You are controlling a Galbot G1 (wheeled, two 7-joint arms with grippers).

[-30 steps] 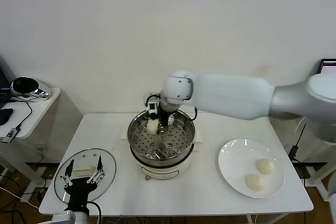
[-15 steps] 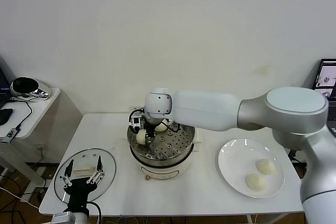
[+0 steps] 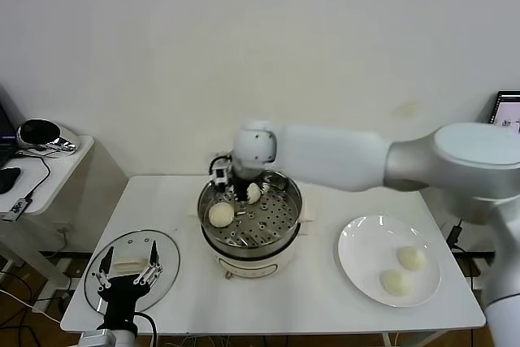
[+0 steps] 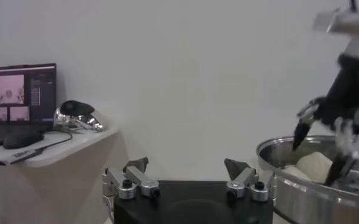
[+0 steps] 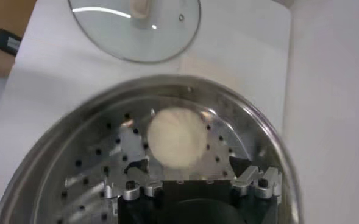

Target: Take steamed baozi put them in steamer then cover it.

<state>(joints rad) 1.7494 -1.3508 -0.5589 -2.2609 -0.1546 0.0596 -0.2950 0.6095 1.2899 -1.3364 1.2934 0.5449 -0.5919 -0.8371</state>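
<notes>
The steamer stands mid-table with two baozi on its perforated tray, one at the left and one at the back. My right gripper hangs open and empty just above the tray's back-left. In the right wrist view the left baozi lies free on the tray in front of that open gripper. Two more baozi lie on the white plate. The glass cover lies flat at the front left. My left gripper is open over it.
A side table with a helmet-like object and cables stands at the far left. The left wrist view shows the steamer rim, a baozi and the right gripper over it. The wall is close behind the table.
My right gripper carried a baozi to the tray's left side, let it go and lifted back toward the rear rim. The left arm has not moved.
</notes>
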